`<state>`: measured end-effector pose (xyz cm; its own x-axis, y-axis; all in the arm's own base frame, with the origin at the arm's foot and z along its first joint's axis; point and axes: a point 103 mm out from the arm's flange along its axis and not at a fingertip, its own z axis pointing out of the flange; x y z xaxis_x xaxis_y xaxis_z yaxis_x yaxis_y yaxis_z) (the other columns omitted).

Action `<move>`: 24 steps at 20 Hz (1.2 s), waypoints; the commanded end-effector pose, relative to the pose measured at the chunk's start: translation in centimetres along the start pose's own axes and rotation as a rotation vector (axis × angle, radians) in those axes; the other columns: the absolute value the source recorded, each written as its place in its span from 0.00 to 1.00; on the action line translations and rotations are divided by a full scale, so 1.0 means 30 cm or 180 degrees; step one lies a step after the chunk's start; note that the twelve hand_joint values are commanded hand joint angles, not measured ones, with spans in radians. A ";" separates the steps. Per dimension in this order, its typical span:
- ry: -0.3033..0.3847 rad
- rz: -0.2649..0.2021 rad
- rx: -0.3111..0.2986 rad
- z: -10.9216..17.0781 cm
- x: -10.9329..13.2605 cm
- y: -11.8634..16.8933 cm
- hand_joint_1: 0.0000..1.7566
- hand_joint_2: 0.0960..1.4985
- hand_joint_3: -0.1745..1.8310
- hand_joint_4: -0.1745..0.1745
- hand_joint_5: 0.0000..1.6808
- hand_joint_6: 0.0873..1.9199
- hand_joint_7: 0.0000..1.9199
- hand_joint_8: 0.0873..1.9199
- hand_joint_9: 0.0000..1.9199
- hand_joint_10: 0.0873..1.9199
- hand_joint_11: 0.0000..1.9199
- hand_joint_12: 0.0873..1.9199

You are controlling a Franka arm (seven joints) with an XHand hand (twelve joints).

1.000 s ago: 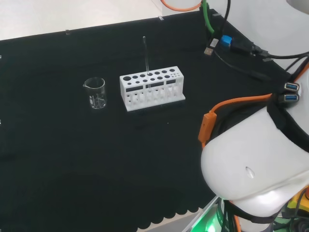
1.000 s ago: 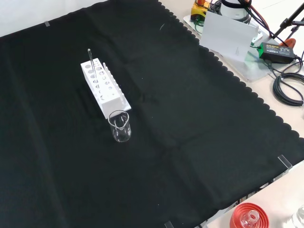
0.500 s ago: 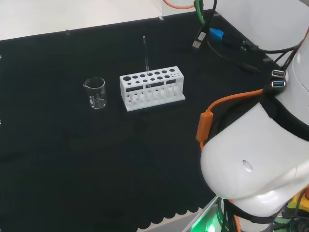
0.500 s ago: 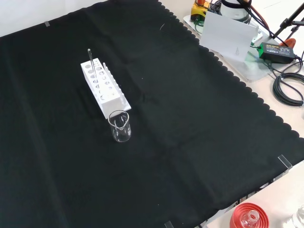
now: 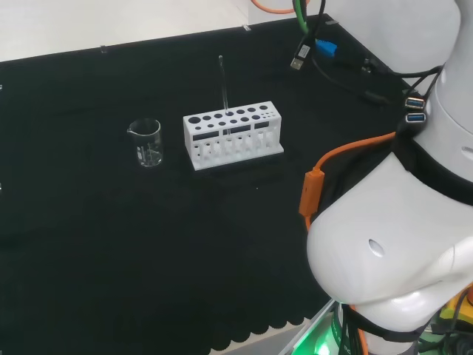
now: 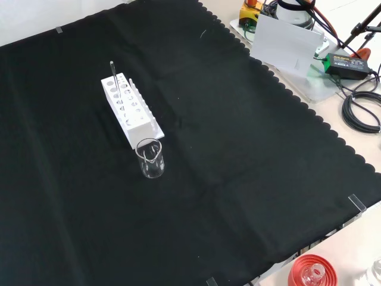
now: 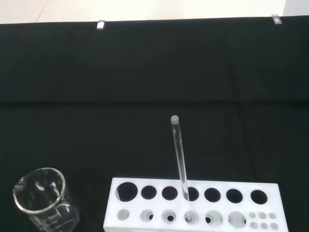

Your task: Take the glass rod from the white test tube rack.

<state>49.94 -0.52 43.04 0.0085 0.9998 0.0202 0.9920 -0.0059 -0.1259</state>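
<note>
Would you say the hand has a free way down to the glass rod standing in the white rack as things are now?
Probably yes. The glass rod stands upright in the white rack, its top well above the holes, with bare cloth behind it. The only neighbour, a beaker, stands apart off one end of the rack.

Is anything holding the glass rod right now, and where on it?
Nothing holds it. The glass rod stands free in the white rack.

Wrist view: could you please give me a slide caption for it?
Glass rod standing upright in the white test tube rack, with an empty glass beaker beside it on black cloth.
</note>
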 end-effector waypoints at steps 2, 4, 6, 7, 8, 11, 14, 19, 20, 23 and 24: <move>0.0012 -0.0016 0.0087 0.041 0.013 0.049 0.25 0.58 0.29 0.31 0.12 0.00 0.06 0.40 0.18 0.46 0.16 0.73; 0.0017 -0.0025 0.0117 0.054 0.015 0.061 0.25 0.58 0.29 0.31 0.12 0.00 0.06 0.40 0.18 0.46 0.16 0.74; -0.0004 -0.0034 0.0147 0.072 0.021 0.078 0.25 0.58 0.29 0.31 0.12 0.00 0.07 0.41 0.19 0.46 0.16 0.73; -0.0015 -0.0031 0.0155 0.078 0.022 0.085 0.25 0.59 0.29 0.31 0.12 0.00 0.07 0.41 0.19 0.46 0.16 0.73; -0.0005 -0.0037 0.0155 0.084 0.017 0.088 0.24 0.59 0.29 0.30 0.12 0.00 0.07 0.41 0.19 0.46 0.16 0.73; 0.0029 -0.0038 0.0168 0.100 -0.001 0.103 0.24 0.59 0.29 0.30 0.13 0.00 0.07 0.41 0.19 0.46 0.16 0.73; 0.0021 -0.0050 0.0192 0.116 -0.010 0.122 0.24 0.59 0.29 0.30 0.13 0.00 0.07 0.41 0.19 0.46 0.16 0.73; 0.0000 -0.0077 0.0237 0.153 -0.022 0.150 0.24 0.59 0.29 0.30 0.13 0.00 0.08 0.41 0.19 0.46 0.17 0.73; 0.0000 -0.0076 0.0252 0.162 -0.024 0.154 0.24 0.59 0.29 0.30 0.13 0.00 0.08 0.41 0.19 0.46 0.17 0.73; 0.0022 -0.0077 0.0275 0.191 -0.033 0.163 0.24 0.59 0.29 0.29 0.13 0.00 0.08 0.41 0.19 0.46 0.17 0.73; 0.0028 -0.0079 0.0291 0.200 -0.036 0.166 0.24 0.59 0.29 0.29 0.13 0.00 0.08 0.41 0.19 0.46 0.17 0.73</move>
<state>53.68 -1.03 37.35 -0.0116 0.9996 0.0270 0.9775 0.0170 -0.2102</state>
